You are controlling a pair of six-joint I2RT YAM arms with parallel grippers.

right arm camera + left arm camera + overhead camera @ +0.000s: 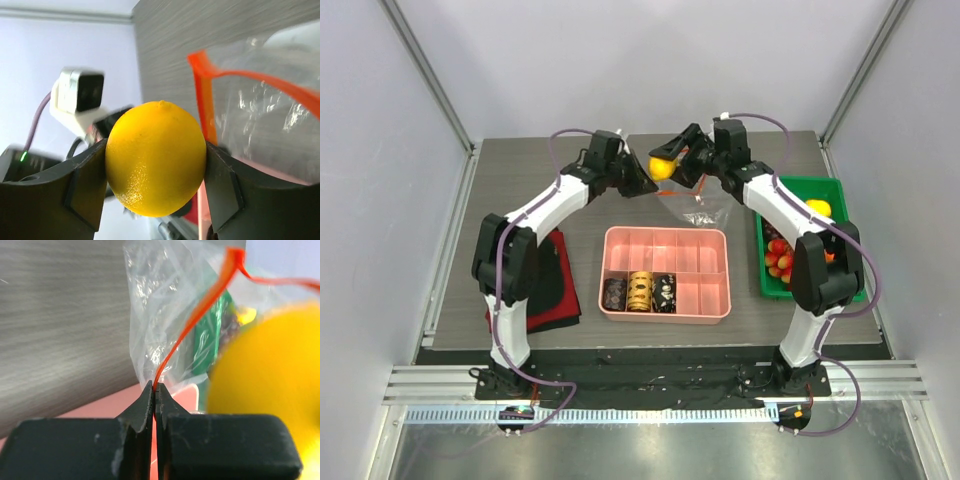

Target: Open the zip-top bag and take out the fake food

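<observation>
With left fingers (pixel 142 412) pinching the zip-top bag (pixel 155 315), I worry the smooth lemon (pixel 156 157) squirts from my clamping right fingers (pixel 82 187).

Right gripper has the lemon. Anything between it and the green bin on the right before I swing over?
Nothing visible blocks that path. The lemon sits in the right gripper above the zip-top bag, whose red strip the left gripper pinches. That strip runs close beside the lemon, so probably lift clear before swinging to the green bin.
</observation>
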